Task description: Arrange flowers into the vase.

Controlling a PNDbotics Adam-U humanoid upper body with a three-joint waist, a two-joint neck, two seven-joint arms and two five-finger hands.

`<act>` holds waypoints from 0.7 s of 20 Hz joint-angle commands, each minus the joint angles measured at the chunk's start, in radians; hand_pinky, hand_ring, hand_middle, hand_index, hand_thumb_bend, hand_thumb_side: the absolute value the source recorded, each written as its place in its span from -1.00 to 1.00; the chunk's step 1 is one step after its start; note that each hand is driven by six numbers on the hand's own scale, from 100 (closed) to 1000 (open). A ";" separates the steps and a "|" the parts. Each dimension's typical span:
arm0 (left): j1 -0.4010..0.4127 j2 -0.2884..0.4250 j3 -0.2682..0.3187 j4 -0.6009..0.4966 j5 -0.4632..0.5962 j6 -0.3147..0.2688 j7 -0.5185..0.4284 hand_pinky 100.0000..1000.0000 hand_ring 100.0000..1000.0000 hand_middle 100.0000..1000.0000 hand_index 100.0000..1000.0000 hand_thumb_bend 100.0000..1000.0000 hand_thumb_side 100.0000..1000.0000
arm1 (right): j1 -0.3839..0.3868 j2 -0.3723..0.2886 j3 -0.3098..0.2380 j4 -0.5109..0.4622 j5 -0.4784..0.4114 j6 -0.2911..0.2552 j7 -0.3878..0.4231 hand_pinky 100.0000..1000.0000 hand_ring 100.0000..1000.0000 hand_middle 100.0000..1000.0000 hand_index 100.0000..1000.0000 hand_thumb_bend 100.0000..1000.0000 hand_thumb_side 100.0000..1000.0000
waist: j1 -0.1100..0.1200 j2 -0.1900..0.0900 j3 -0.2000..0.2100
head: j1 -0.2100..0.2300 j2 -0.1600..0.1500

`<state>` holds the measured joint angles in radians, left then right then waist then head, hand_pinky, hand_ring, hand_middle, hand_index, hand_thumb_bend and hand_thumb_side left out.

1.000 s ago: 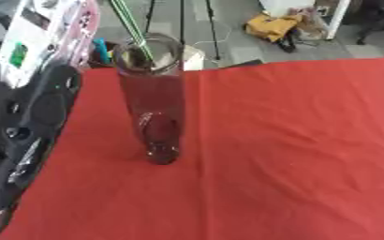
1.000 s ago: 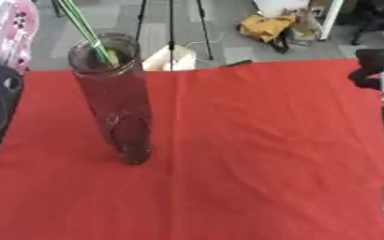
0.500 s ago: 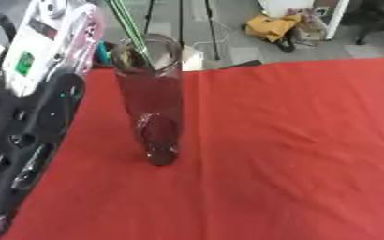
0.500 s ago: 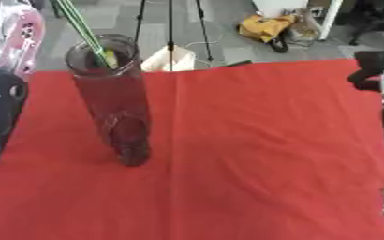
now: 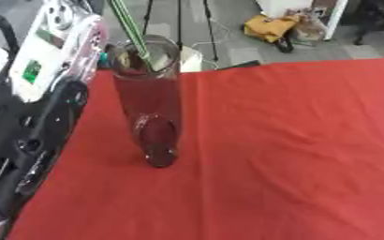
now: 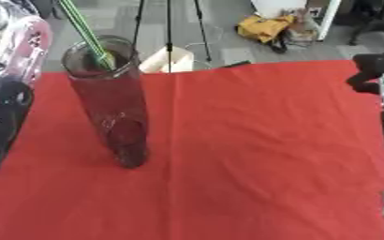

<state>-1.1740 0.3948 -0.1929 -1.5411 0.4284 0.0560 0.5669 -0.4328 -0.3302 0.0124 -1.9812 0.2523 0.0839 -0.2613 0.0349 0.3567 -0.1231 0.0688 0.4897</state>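
Observation:
A tall clear glass vase [image 5: 152, 108] stands upright on the red cloth [image 5: 293, 140], left of the middle. Thin green flower stems [image 5: 128, 21] lean in its mouth and run up out of the top of the picture; no blooms show. My left arm [image 5: 31, 117], black below and white above, rises along the left edge close beside the vase, and its hand is out of sight above. At the right edge in the right eye view a black part of my right hand [image 6: 374, 70] shows over the cloth, far from the vase.
The cloth's far edge [image 6: 253, 64] runs behind the vase. Beyond it is grey floor with a tripod [image 5: 179, 28], a yellow bag [image 5: 269, 28] and a pale box [image 6: 166, 61]. The cloth spreads right of the vase.
My left arm has shifted slightly beside the vase. The vase and stems have stayed in place.

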 commanded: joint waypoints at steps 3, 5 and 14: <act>-0.016 0.010 0.004 0.016 -0.031 -0.014 -0.022 -1.00 -1.00 -1.00 -1.00 -0.81 0.45 | -0.015 -0.009 -0.008 -0.019 -0.007 -0.004 0.000 0.29 0.56 -0.10 0.40 -1.00 1.00 | -0.003 -0.016 -0.002 | -0.005 -0.017; -0.014 0.011 0.003 0.025 -0.043 -0.021 -0.036 -1.00 -1.00 -1.00 -1.00 -0.80 0.46 | -0.015 -0.009 -0.009 -0.019 -0.008 -0.004 0.000 0.29 0.56 -0.10 0.40 -1.00 1.00 | -0.003 -0.015 -0.002 | -0.006 -0.017; -0.009 0.011 0.018 0.071 -0.073 -0.061 -0.046 -1.00 -1.00 -1.00 -1.00 -0.44 0.73 | -0.014 -0.008 -0.012 -0.019 -0.008 -0.003 -0.001 0.29 0.56 -0.10 0.40 -1.00 1.00 | -0.005 -0.013 -0.002 | -0.009 -0.020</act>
<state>-1.1682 0.3947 -0.1922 -1.4660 0.3670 0.0033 0.5176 -0.4361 -0.3302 0.0117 -1.9812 0.2514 0.0836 -0.2610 0.0344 0.3636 -0.1234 0.0608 0.4818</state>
